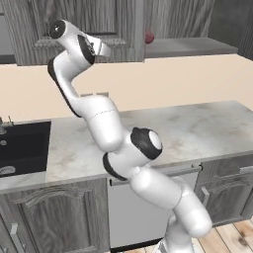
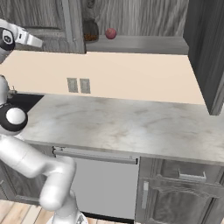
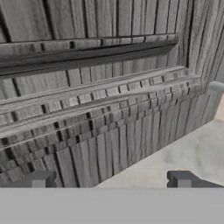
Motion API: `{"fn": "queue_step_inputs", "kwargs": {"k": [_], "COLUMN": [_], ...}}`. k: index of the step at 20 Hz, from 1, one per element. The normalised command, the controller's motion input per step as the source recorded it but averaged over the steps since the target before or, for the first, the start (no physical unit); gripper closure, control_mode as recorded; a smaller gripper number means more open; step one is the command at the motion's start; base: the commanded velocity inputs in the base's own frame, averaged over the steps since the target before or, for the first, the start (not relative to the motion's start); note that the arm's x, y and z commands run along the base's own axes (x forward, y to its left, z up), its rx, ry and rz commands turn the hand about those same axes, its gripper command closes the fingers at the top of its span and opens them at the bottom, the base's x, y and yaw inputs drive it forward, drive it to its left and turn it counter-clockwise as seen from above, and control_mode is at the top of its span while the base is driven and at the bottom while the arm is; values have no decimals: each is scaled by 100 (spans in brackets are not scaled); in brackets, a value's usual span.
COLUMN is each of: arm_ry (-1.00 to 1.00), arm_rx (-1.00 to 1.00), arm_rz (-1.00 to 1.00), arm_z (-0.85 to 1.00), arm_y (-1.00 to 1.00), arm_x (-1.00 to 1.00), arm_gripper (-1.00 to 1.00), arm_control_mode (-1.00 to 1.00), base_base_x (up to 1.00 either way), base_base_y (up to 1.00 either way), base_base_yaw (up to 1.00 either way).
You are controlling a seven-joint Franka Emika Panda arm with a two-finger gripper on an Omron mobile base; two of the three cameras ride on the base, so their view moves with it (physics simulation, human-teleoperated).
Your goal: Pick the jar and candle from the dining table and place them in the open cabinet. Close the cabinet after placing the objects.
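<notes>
The jar (image 2: 90,29) stands on the grey shelf (image 2: 144,43) inside the cabinet, half hidden behind the edge of the left door (image 2: 52,19). My gripper (image 1: 105,49) (image 2: 38,42) is raised against the lower part of that door (image 1: 111,24). In the hand view its raised grey panel (image 3: 100,100) is very close, and the fingertips (image 3: 40,179) stand wide apart with nothing between them; the gripper (image 3: 111,180) is open. The cabinet's right door (image 2: 205,52) hangs open. The dining table is out of view.
The small red candle (image 2: 110,33) (image 1: 149,37) lies on the shelf right of the jar. Below are the marble counter (image 2: 131,122) with a black sink (image 1: 22,146) at the left, a beige wall with two outlets (image 2: 78,85), and a dishwasher front (image 2: 100,183).
</notes>
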Motion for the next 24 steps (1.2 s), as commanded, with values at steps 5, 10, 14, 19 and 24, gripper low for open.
{"fn": "queue_step_inputs", "kwargs": {"k": [5,10,14,19,24], "arm_ry": [-26,-20,-17,-3,1], "arm_rx": [12,5,2,5,0], "arm_rz": [40,42,41,29,9], "arm_z": [0,0,5,0,0], "arm_y": [-82,-79,-75,-60,-44], "arm_x": [60,53,51,17,3], "arm_gripper": [-100,-100,-100,-100,-100], "arm_control_mode": [-100,-100,-100,-100,-100], "base_base_x": [0,0,0,0,0], "base_base_y": [0,0,0,0,0], "base_base_yaw": [0,0,0,0,0]}}
